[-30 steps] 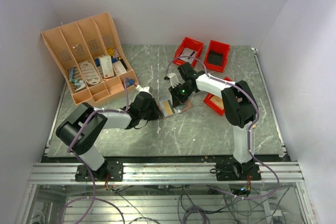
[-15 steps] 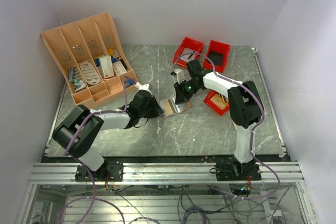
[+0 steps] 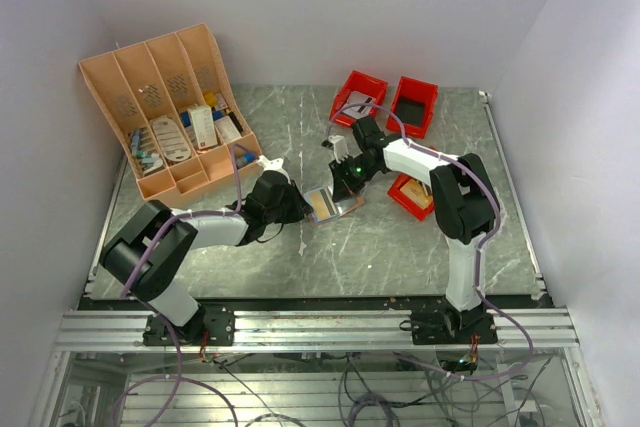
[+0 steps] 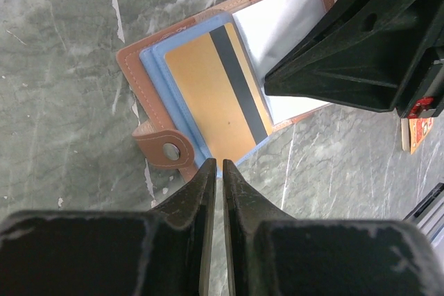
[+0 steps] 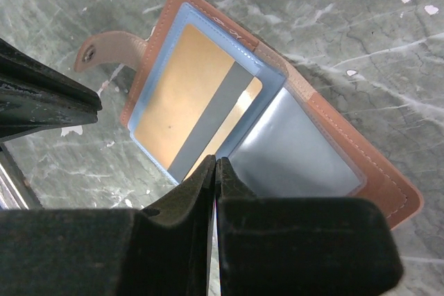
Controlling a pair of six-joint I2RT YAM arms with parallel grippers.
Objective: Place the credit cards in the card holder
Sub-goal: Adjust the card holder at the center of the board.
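Card holder [image 3: 333,204] lies open between both grippers; left gripper [image 4: 216,163], nearly closed, is just off its left edge; right gripper [image 5: 216,161], closed and empty, touches the right edge of the gold card [image 5: 180,81], so the push goes leftward

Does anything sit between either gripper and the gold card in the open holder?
Nothing visible does. The gold card with a black stripe lies in the open tan leather-like card holder; the left gripper and the right gripper sit right at its opposite edges.
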